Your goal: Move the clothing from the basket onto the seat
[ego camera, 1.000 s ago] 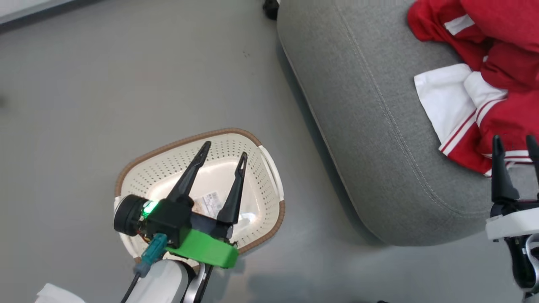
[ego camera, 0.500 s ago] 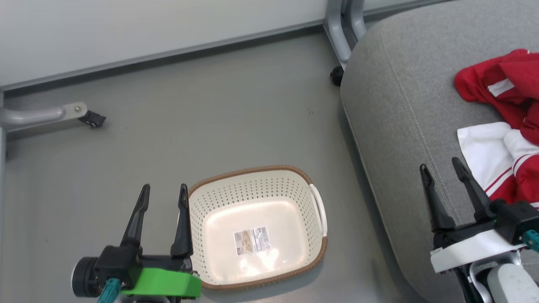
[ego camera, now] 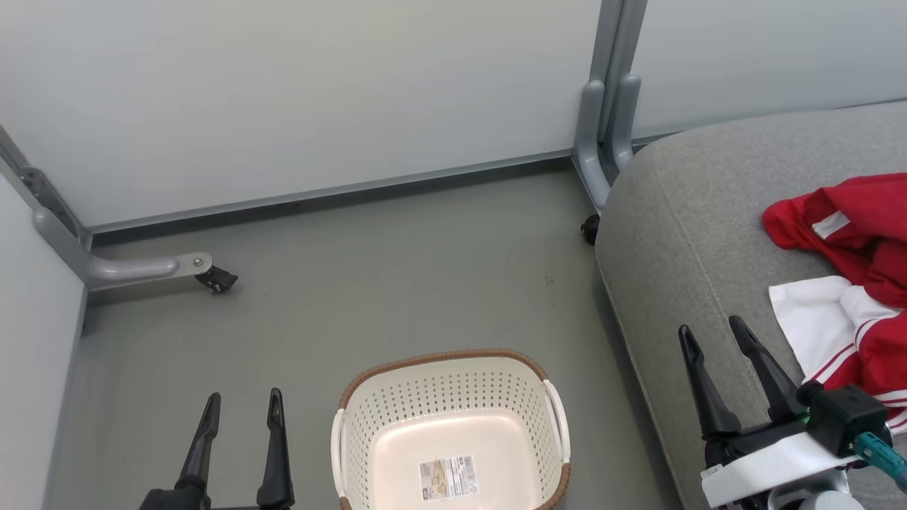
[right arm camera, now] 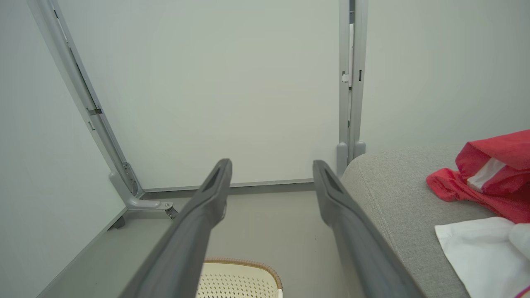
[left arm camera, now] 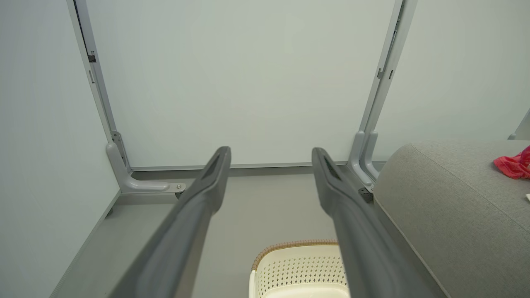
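The basket (ego camera: pixel 439 386) is set on the floor (ego camera: pixel 354 297), near the left edge of the seat (ego camera: pixel 680 234) but not touching it. No red cloth is seen inside it. A paper label (ego camera: pixel 448 478) is stuck on its bottom. The clothing (ego camera: pixel 864 234) is piled on the seat, well in from the rounded left edge, with its white end spread flat beside the red. How far the pile goes to the right cannot be told, as it is cut off by the side of the head view.

The left gripper (ego camera: pixel 244 394) is held wide open over the floor, just left of the basket, and nothing is held in it. The right gripper (ego camera: pixel 709 326) is also held wide open, over the front of the seat near its left edge and close to the white end of the clothing. Nothing is held in it either.

So the job does not look done yet, and the step in hand is judged to be bringing the right gripper in toward the clothing. To do this well, the basket should be looked into right down to its near wall, which is cut off at the bottom of the head view, so that no small piece is missed. The right fingers should be kept clear of the clothing, so that it is not hooked and dragged toward the seat's edge. The left fingers should be kept off the basket's rim, since a light basket may be knocked and slid easily. The arms should be moved slowly.
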